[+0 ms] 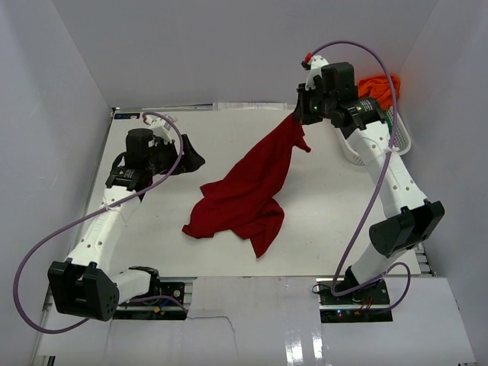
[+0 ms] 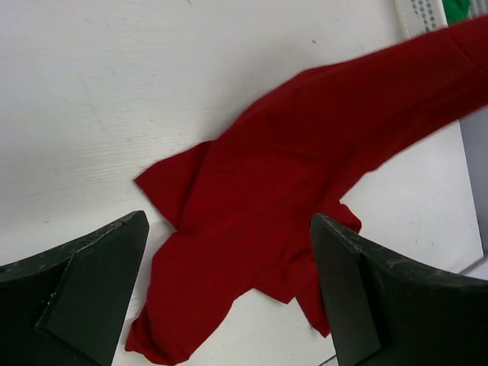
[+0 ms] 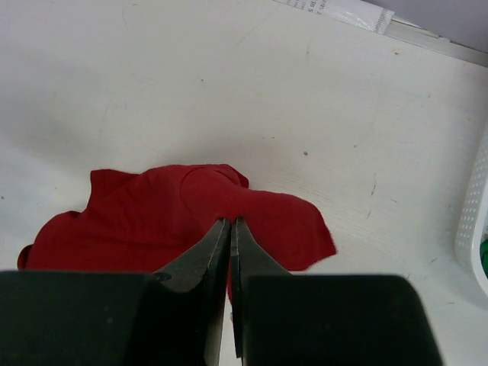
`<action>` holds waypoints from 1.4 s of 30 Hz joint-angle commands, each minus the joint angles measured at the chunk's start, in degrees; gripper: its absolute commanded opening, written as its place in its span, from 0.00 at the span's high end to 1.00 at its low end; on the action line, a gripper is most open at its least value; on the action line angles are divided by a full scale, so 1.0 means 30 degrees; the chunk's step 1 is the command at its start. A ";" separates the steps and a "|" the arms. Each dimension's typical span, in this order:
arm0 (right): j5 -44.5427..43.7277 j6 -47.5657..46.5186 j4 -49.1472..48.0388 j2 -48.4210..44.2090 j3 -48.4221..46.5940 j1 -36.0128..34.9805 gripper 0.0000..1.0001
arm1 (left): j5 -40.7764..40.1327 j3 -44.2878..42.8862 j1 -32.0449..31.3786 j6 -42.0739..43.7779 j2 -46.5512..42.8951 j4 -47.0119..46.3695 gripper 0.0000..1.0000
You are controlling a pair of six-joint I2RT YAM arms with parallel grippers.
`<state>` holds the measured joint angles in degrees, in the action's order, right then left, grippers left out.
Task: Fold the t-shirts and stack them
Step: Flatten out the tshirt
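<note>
The dark red t-shirt hangs from my right gripper near the table's far right, and its lower part lies crumpled on the table's middle. My right gripper is shut on one end of the red t-shirt, which drapes down below it. My left gripper is open and empty at the left, above the table, apart from the shirt. In the left wrist view the red t-shirt lies ahead between the wide-open fingers. An orange t-shirt sits in the basket, with a bit of green t-shirt beside it.
A white lattice basket stands at the far right against the wall. Its rim shows in the right wrist view. White walls enclose the table on the left, back and right. A paper strip lies at the table's far edge.
</note>
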<state>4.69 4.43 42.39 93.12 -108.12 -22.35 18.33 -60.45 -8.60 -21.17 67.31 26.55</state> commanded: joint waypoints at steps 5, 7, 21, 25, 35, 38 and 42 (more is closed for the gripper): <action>-0.3046 -0.0100 0.0402 0.1623 -0.1725 0.1700 0.92 | 0.0515 0.0256 -0.2843 0.2163 0.0240 -0.0354 0.02; -0.3436 0.0832 -0.0096 0.2382 -0.1958 0.2931 0.92 | -0.0480 0.0314 -0.2875 0.1988 0.0152 -0.0294 0.02; -0.0128 -0.0565 -0.2728 -0.1323 0.6600 -0.1065 0.05 | -0.8626 -0.0357 -0.2263 -0.0734 -0.1286 0.0788 0.02; -0.0564 -0.1327 -0.5629 -0.3089 1.1129 -0.6363 0.01 | -0.7607 -0.2287 0.0835 -0.2169 0.0614 0.2718 0.02; -0.4284 -0.3729 -0.8475 -0.1279 1.2486 -1.3172 0.08 | -0.4210 -0.2615 0.5528 -0.6477 0.2376 0.3339 0.02; -0.5544 -0.4314 -0.8652 0.0826 1.1260 -1.4433 0.08 | -0.2976 -0.2906 0.6557 -0.6713 0.3197 0.3456 0.02; -0.6278 -0.5077 -0.8682 0.3173 0.9441 -1.5342 0.09 | -0.2536 -0.2967 0.7143 -0.6830 0.3550 0.3515 0.02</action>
<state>-9.67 -7.62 19.09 99.37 -75.00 -67.44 6.70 -67.26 12.40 -39.81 78.91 36.21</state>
